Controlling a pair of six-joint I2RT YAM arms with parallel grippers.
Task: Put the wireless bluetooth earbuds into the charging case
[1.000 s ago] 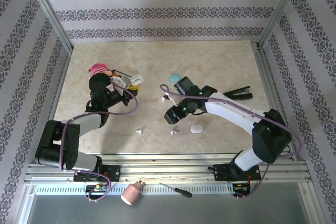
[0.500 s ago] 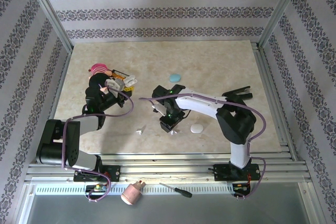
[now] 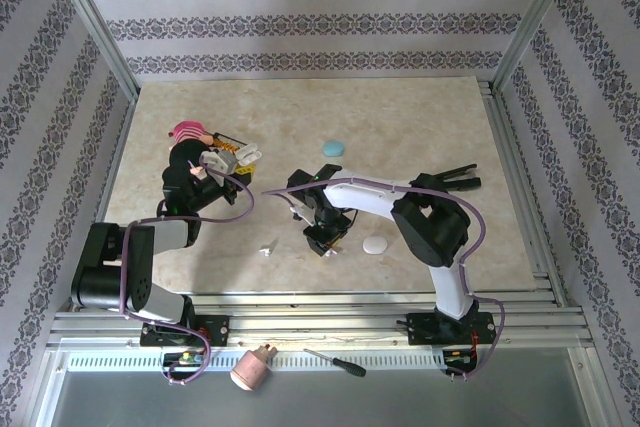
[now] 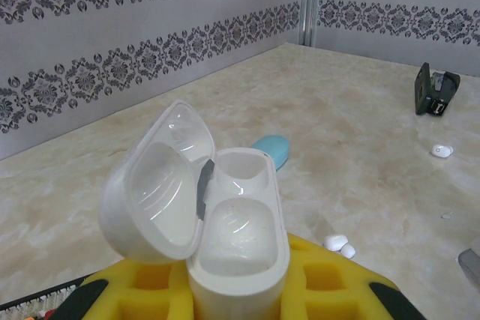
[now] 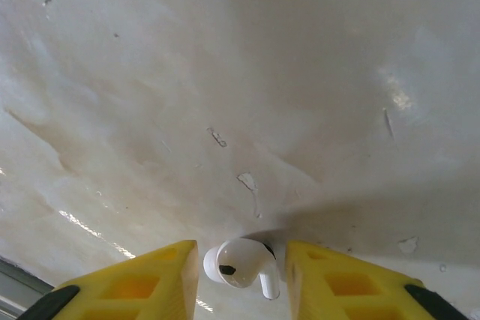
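Case (image 4: 225, 222) open, wells empty, pinched by left end effector (image 4: 236, 290) at bench (image 3: 400, 117) 10 o'clock. Right end effector (image 5: 244, 282) straddles earbud (image 5: 238, 264) mid-bench; grip unclear. Second earbud (image 3: 267, 245) at its 9 o'clock. None inserted.

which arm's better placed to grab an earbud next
Right. The right gripper straddles a white earbud lying on the table, with a finger on either side of it. The left gripper is occupied holding the open charging case, whose wells look empty.
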